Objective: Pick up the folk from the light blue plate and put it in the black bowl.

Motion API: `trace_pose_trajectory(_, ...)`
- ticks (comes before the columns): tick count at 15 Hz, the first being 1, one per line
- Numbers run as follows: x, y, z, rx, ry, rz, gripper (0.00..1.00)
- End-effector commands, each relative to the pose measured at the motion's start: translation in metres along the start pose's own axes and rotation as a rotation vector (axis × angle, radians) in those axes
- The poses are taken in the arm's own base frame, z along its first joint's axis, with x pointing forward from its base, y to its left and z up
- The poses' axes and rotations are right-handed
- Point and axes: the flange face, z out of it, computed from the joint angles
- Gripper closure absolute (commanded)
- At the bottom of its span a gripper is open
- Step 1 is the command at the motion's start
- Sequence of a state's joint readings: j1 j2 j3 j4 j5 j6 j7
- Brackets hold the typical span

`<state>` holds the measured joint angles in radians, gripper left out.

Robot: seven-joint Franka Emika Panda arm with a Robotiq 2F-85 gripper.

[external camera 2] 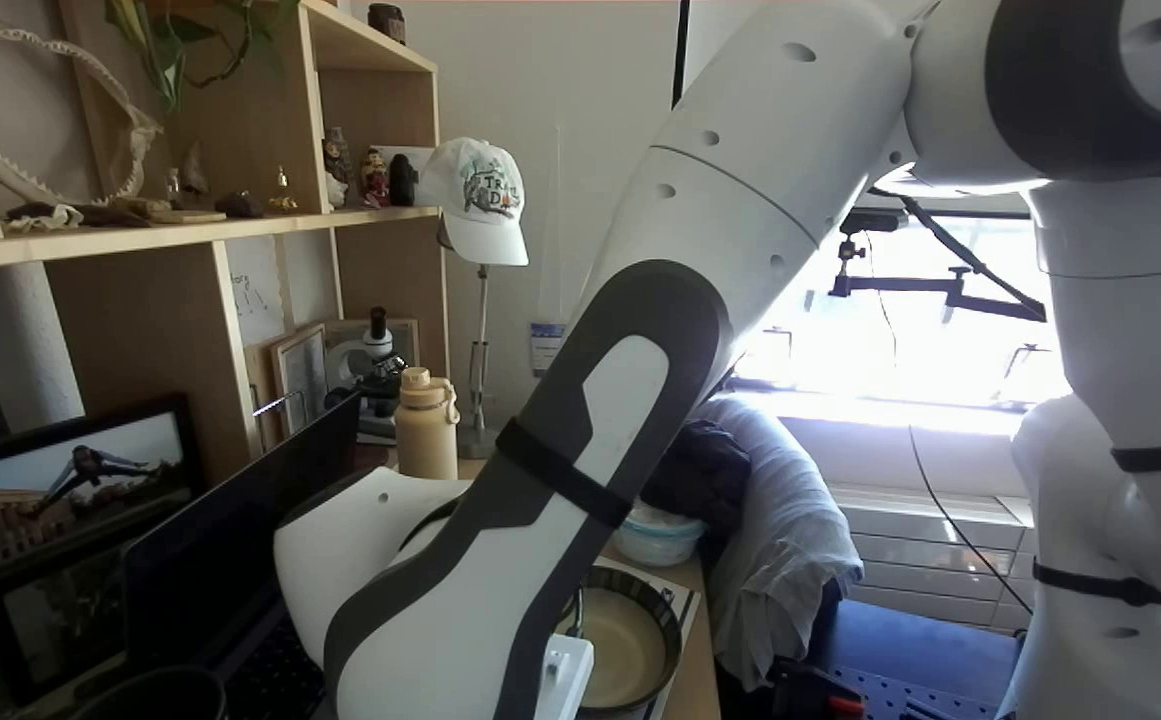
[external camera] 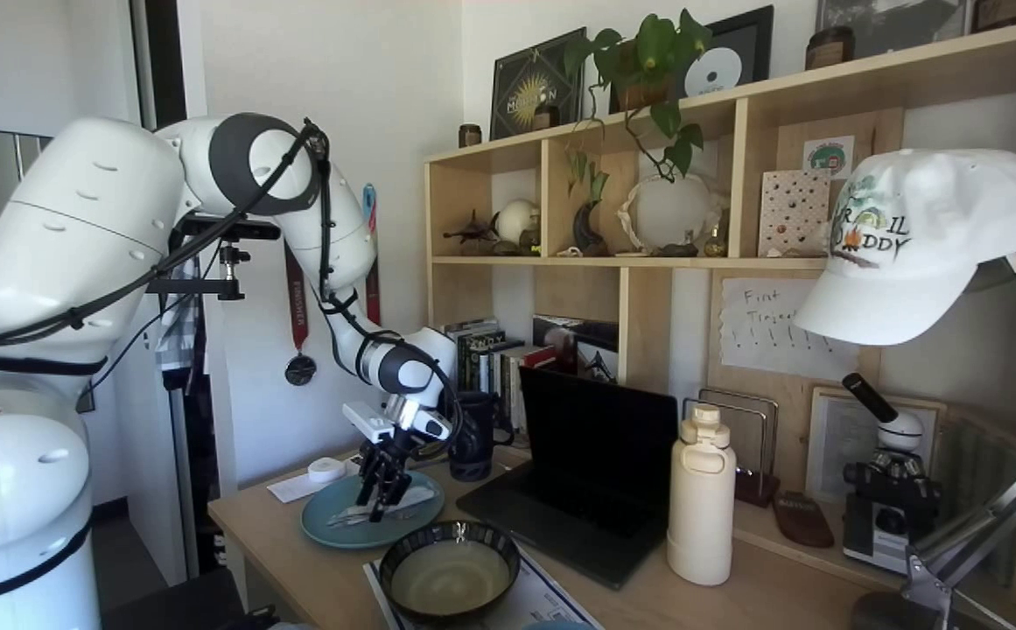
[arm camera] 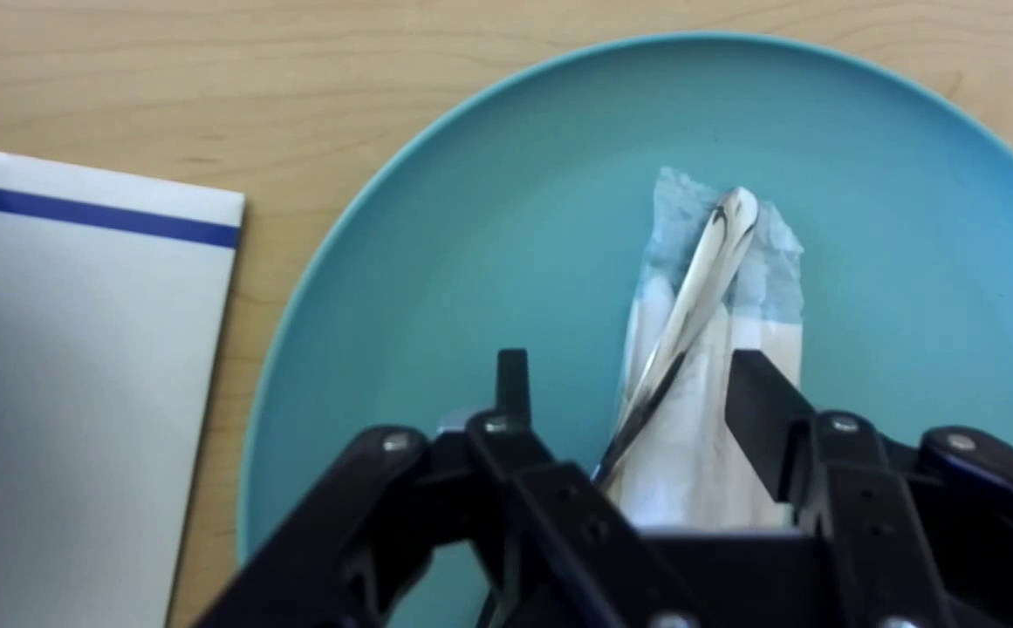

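The light blue plate lies on the desk and fills much of the wrist view. The fork, slim and silvery, lies slantwise on a clear-and-white wrapped packet on the plate; its lower end is hidden behind my gripper. My gripper is open above the plate, with the fork's handle passing between its fingers, neither finger seen touching it. In an exterior view my gripper points down over the plate. The black bowl, tan inside, stands in front of the plate; it also shows in an exterior view, partly behind the arm.
A white sheet with a blue stripe lies beside the plate, under the bowl. An open laptop, a dark mug and a cream bottle stand nearby. A white tape roll lies behind the plate.
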<state>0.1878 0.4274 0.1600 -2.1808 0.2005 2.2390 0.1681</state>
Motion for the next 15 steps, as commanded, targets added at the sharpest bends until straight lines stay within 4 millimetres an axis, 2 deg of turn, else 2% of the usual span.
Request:
trace_pose_trajectory(1,0.0,-0.002,-0.002,-0.02,-0.001,0.009,0.63)
trace_pose_trajectory(4,0.003,-0.003,0.002,-0.019,0.008,0.002,0.87)
trace_pose_trajectory(6,0.006,-0.004,0.006,-0.021,0.007,-0.005,0.97)
trace_pose_trajectory(7,0.007,-0.004,0.007,-0.022,0.006,-0.006,0.98)
trace_pose_trajectory(12,0.008,-0.005,0.004,-0.022,0.007,-0.009,0.95)
trace_pose_trajectory(15,0.005,-0.003,-0.008,-0.015,0.012,-0.008,0.95)
